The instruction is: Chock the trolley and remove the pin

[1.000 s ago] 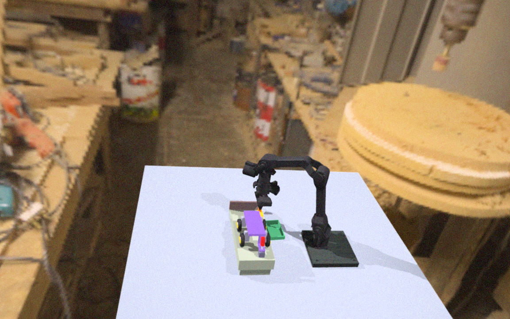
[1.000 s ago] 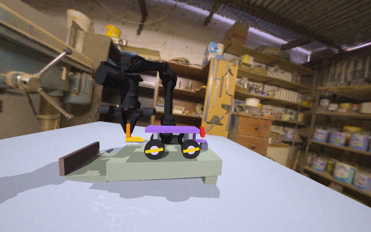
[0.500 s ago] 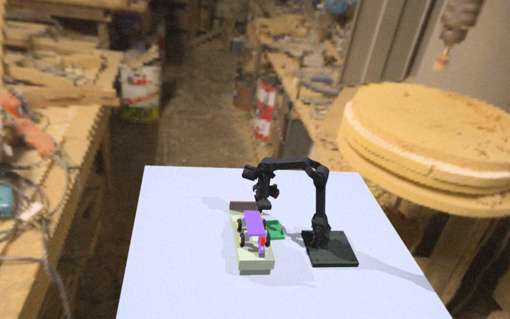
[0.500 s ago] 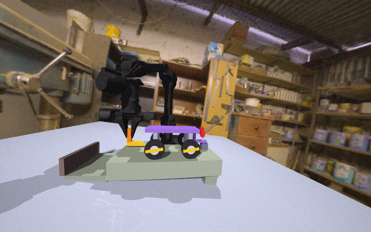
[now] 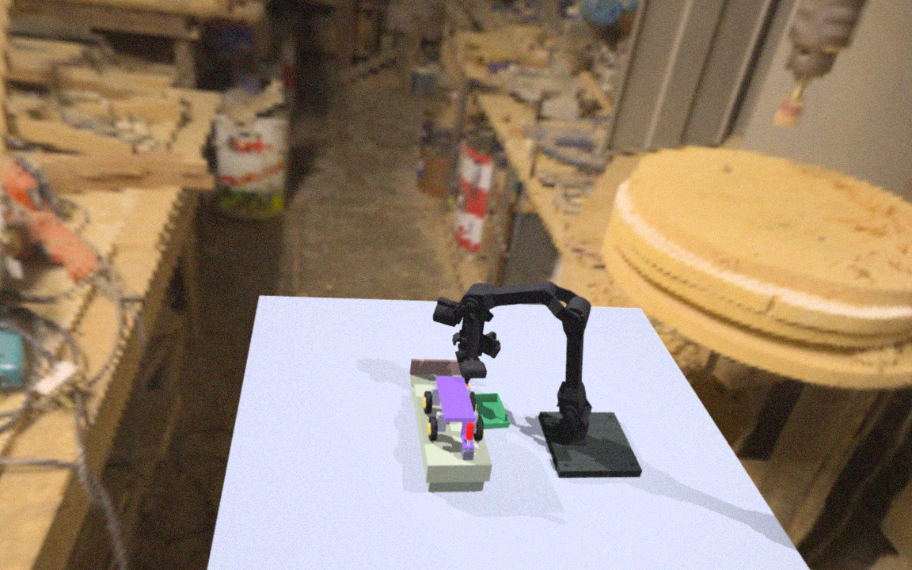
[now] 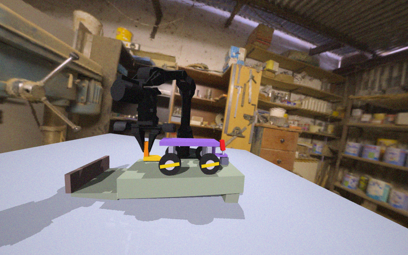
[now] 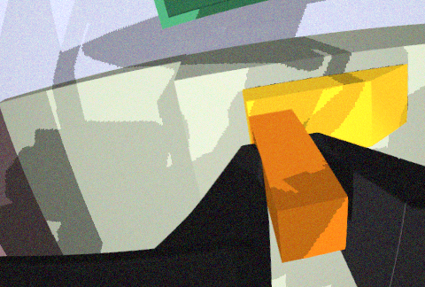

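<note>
The purple trolley (image 5: 454, 398) (image 6: 189, 142) stands on the pale green ramp (image 5: 457, 473) (image 6: 180, 187) (image 7: 133, 154). The red-headed stop pin (image 5: 469, 431) (image 6: 222, 145) stands in its holder at the uphill end. My gripper (image 6: 146, 149) (image 7: 281, 153) is shut on the orange handle of the yellow chock (image 6: 151, 158) (image 7: 385, 101). The chock is upright at or just above the ramp, downhill of the trolley's far-side wheels, its wedge pointing uphill. The nearest wheel is partly hidden, so I cannot tell whether they touch. The black rubber base is not visible. The green tray (image 5: 495, 425) (image 7: 163, 20) lies beside the ramp.
A brown end board (image 5: 434, 366) (image 6: 88, 173) stands across the ramp's downhill end. The arm's dark base plate (image 5: 598, 457) is beyond the tray, on the same side of the ramp. The trolley's deck is close to my fingers on the uphill side.
</note>
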